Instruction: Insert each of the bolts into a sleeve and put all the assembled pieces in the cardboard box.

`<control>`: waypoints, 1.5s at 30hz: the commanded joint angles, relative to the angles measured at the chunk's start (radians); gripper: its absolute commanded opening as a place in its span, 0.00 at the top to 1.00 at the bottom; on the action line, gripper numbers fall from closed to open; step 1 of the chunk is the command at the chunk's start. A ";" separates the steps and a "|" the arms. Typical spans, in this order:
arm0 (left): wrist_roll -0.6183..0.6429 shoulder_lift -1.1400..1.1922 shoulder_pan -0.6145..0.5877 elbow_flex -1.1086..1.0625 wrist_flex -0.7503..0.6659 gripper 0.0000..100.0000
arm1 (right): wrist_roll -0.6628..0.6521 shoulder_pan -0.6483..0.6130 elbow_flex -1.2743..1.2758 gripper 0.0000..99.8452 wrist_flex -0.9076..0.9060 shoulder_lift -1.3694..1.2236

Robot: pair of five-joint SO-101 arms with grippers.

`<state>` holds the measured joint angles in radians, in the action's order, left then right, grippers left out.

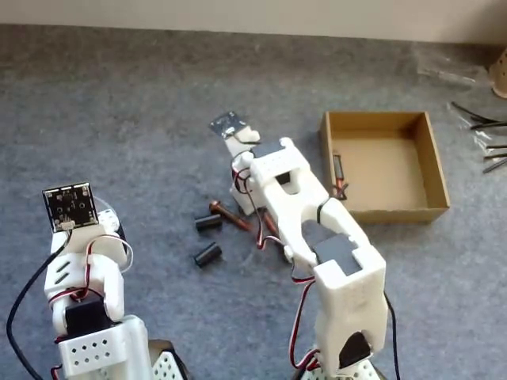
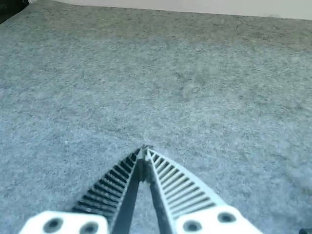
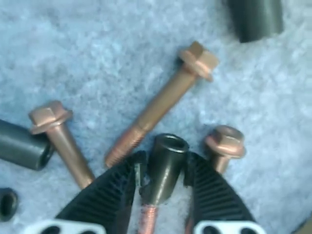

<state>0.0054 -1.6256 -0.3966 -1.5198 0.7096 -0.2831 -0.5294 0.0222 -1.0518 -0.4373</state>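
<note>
Starting at the right wrist, what has the right gripper (image 3: 165, 157) got? asks the first.

Its fingers are closed on a dark sleeve (image 3: 163, 178), the second answers, with the open mouth in view of the wrist camera. A copper threaded end (image 3: 146, 217) shows just under it.

And close around it?

Copper bolts lie on the grey carpet (image 3: 97, 44). A partly hidden bolt (image 3: 223, 145) lies just beside one finger. A long bolt (image 3: 161, 105) lies just beyond the sleeve's mouth. A third bolt (image 3: 61, 139) lies off to the other side, its head next to a loose sleeve (image 3: 22, 146). Another loose sleeve (image 3: 256, 17) lies farther out.

What about the left gripper (image 2: 145, 152)?

It is shut, tips meeting, above bare carpet. From the high view the left arm (image 1: 83, 269) stands at the near left. It is well apart from the parts and from the right arm (image 1: 305, 214), which stretches over the bolts.

And the cardboard box (image 1: 432, 158)?

It sits farther back, to the right of the right arm, with its top open. One assembled piece (image 1: 339, 176) lies inside along the wall nearest the arm. It is dark in the middle with copper at the end.

Anything beyond that?

Thin black ties (image 1: 479, 131) lie on the carpet at the far right edge.
</note>
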 commanded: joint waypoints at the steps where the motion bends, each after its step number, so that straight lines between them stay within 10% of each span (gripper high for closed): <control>1: 0.005 -0.008 0.012 0.007 -0.021 0.99 | 0.009 0.001 -0.024 0.99 0.013 0.002; 45: -0.023 -0.008 0.145 -0.031 -0.025 0.99 | -0.028 -0.028 -0.926 1.00 -0.711 0.093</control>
<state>0.0054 -1.6272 -0.3015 -1.5489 0.7050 -0.3291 -0.5355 -0.8493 -1.7438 -0.4434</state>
